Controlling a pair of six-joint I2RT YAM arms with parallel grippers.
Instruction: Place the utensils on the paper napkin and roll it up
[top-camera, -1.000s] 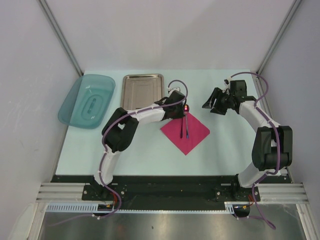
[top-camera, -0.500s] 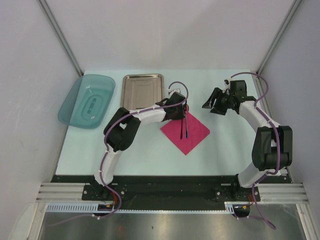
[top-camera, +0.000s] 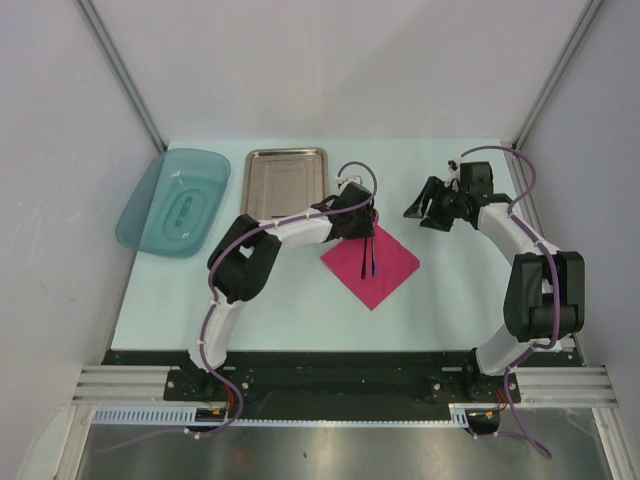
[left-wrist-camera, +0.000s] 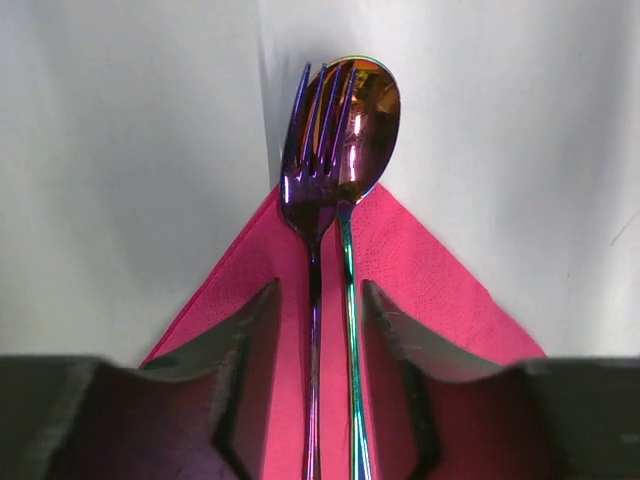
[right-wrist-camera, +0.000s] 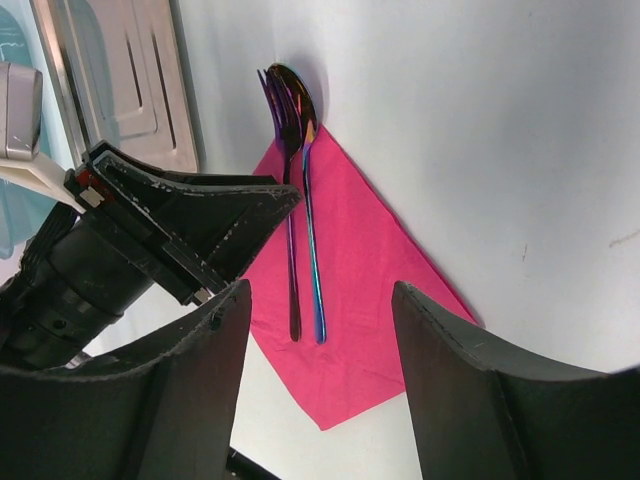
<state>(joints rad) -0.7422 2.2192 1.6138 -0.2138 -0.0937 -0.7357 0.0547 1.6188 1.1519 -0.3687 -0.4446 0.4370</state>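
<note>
The pink paper napkin (top-camera: 388, 266) lies as a diamond on the table. A purple fork (left-wrist-camera: 308, 190) and a spoon (left-wrist-camera: 368, 110) with a teal-green handle lie side by side on it, heads past its far corner. My left gripper (left-wrist-camera: 320, 290) is open and low over both handles, with a gap to each finger. From above it sits at the napkin's far corner (top-camera: 362, 222). My right gripper (top-camera: 425, 212) hangs open and empty to the right. Its wrist view looks down on the fork (right-wrist-camera: 291, 240), the spoon (right-wrist-camera: 312, 240) and the napkin (right-wrist-camera: 380, 300).
A steel tray (top-camera: 285, 180) lies at the back, just left of my left gripper. A teal translucent dish (top-camera: 175, 200) sits at the far left. Grey walls stand on both sides of the table.
My left gripper has lowered the spoon beside the fork on the napkin and opened, letting it go. The right arm has not moved.
</note>
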